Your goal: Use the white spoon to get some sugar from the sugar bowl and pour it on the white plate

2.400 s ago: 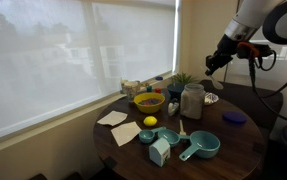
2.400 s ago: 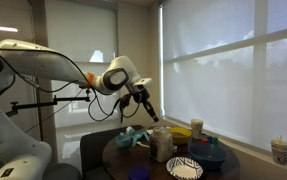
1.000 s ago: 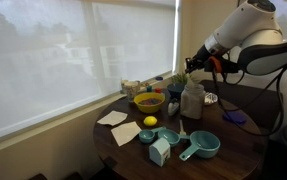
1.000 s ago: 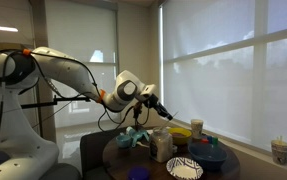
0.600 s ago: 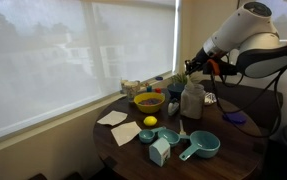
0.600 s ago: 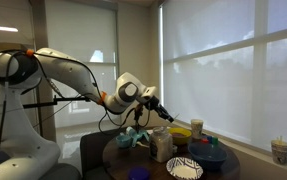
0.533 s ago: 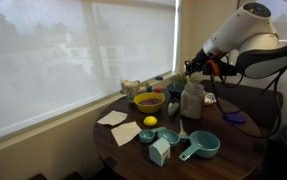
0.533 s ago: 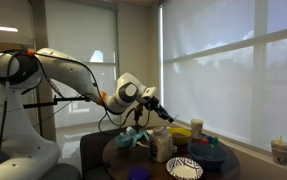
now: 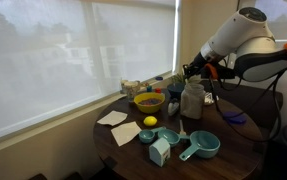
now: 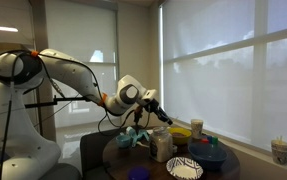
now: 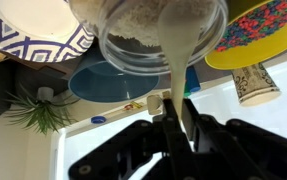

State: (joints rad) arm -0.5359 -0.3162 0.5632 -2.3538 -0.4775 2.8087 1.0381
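My gripper [image 11: 175,108] is shut on the handle of the white spoon [image 11: 173,62]. The spoon points into the open glass sugar jar [image 11: 163,35], and its bowl end is above the sugar. In both exterior views the gripper [image 9: 195,72] [image 10: 163,116] hangs just above the jar [image 9: 191,100] [image 10: 162,145]. The spoon is too small to make out there. The white plate with a blue pattern [image 11: 38,30] lies right beside the jar; it also shows in both exterior views [image 9: 211,98] [image 10: 185,167].
On the round dark table [image 9: 233,150] stand a yellow bowl [image 9: 148,101], a lemon [image 9: 150,122], teal measuring cups [image 9: 201,146], napkins [image 9: 112,118], a purple lid [image 9: 234,117] and a small plant [image 9: 183,80]. A blue bowl [image 11: 113,82] and a paper cup [image 11: 251,82] lie past the jar.
The arm has moved across from over the table's far side to just above the jar, with the spoon in the gripper. In the last half second it has barely moved.
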